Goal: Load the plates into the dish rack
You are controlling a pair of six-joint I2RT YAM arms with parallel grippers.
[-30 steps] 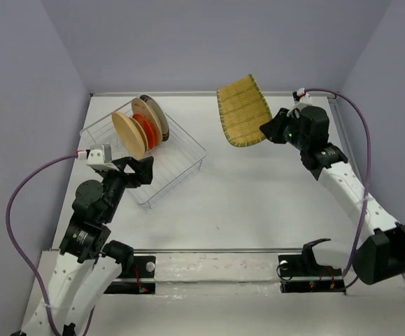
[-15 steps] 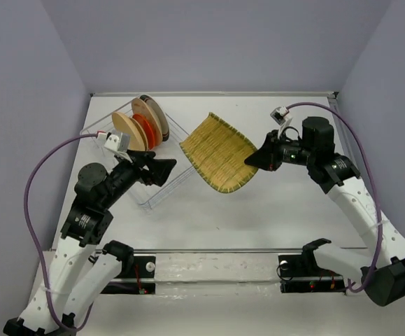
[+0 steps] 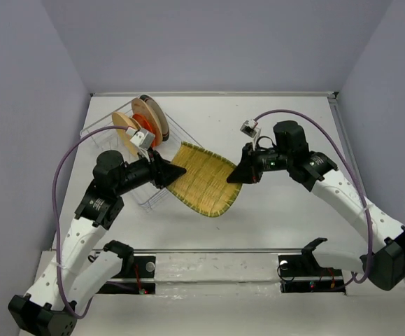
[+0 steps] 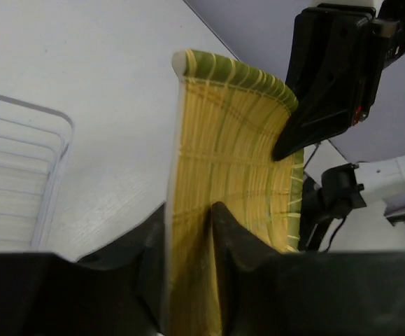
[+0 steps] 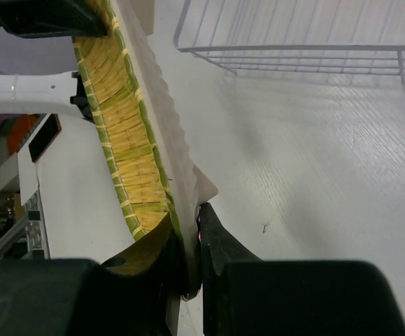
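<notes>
Changing hands: the yellow woven plate (image 3: 202,182) has come from the back right of the desk (image 3: 272,126) to the middle. It hangs tilted above the surface, just beside the dish rack (image 3: 140,198).
Left claw (image 3: 177,173): wide a second ago, now drawn narrow onto the plate's edge nearest the rack. Its wrist view shows a finger (image 4: 219,227) on each face, so it looks pinched.
Right claw (image 3: 234,178): keeps its tight pinch on the opposite edge.
Meaning for the task: a handover, I judge. Once the right lets go, the left arm is placed to stand this plate in the rack.
Already racked: a tan plate (image 3: 124,126), an orange-red plate (image 3: 144,119) and a dark-rimmed plate (image 3: 156,112) stand on edge at the far end.
Writing: none readable; no brand or label shows.
</notes>
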